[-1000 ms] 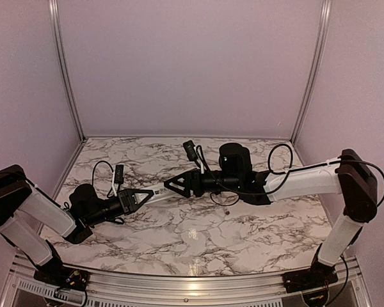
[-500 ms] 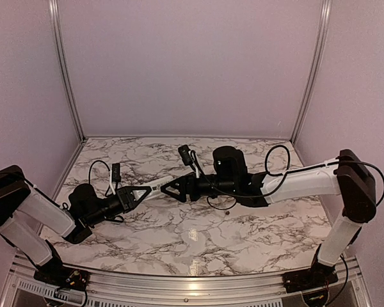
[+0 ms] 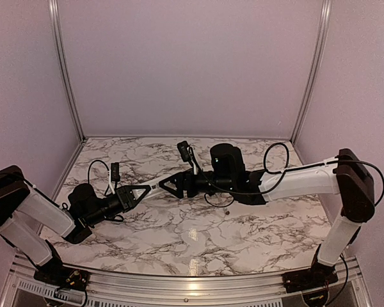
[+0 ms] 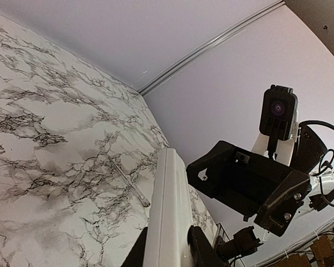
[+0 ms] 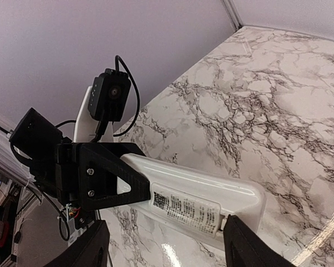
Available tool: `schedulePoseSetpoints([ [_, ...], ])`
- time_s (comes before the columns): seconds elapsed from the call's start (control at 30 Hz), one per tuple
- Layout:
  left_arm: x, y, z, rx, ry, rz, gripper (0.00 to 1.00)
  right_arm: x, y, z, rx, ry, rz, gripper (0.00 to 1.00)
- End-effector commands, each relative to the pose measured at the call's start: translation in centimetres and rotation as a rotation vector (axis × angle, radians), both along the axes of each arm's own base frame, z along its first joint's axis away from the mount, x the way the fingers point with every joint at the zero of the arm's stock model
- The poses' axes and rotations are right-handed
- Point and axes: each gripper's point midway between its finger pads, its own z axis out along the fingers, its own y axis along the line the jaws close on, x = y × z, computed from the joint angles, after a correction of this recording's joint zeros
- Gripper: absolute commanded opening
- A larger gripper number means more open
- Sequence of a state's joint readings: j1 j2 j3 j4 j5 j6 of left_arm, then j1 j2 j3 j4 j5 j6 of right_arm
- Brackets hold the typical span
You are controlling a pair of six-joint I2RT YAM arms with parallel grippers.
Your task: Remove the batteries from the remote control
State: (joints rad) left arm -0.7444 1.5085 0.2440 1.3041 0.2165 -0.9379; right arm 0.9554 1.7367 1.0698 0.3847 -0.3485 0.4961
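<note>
Above table (image 3: 198, 240), left gripper (image 3: 142, 191) pinches remote control (image 5: 200, 192); right gripper (image 3: 162, 185) gapes beside tip.

You can read nothing for certain: the label (image 5: 185, 211) on the remote control (image 5: 211, 186) carries a small square code and rows of print too fine to make out.

A thin rod (image 4: 128, 181) lies on the marble table (image 3: 198, 243) (grey-veined).

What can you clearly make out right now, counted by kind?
Remote control: 1
Thin rod on the table: 1
Grippers: 2 (left gripper, right gripper)
Total: 4
</note>
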Motion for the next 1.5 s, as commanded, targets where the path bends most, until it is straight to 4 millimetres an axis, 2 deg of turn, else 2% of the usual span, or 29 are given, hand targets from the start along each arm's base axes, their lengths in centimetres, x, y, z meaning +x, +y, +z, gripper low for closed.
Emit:
schedulePoseSetpoints([
  [0.0,-1.1,0.6,6.2,-0.161,-0.189,-0.009,0.00,0.8,0.4,0.2,-0.016,-0.019,-0.031,0.69],
  [0.47,-1.2,0.7,6.5,-0.161,-0.206,-0.012,0.00,1.2,1.1,-1.5,-0.032,0.024,-0.038,0.69],
  [0.67,-1.1,0.8,6.4,-0.154,-0.209,-0.002,0.00,2.0,1.2,-3.0,-0.086,0.033,-0.125,0.69],
  [0.83,-1.2,1.0,6.6,-0.149,-0.216,0.006,0.00,2.0,2.2,-3.7,-0.102,0.035,-0.158,0.69],
  [1.03,-1.2,1.1,6.5,-0.140,-0.218,0.013,0.00,1.3,3.3,-4.4,-0.095,0.045,-0.114,0.69],
  [1.3,-1.2,0.9,6.5,-0.146,-0.221,0.005,0.00,-0.8,4.4,-3.4,-0.014,0.079,0.021,0.69],
  [1.47,-1.3,0.9,6.6,-0.152,-0.226,-0.003,0.00,-1.6,3.9,-2.5,0.050,0.110,0.076,0.69],
])
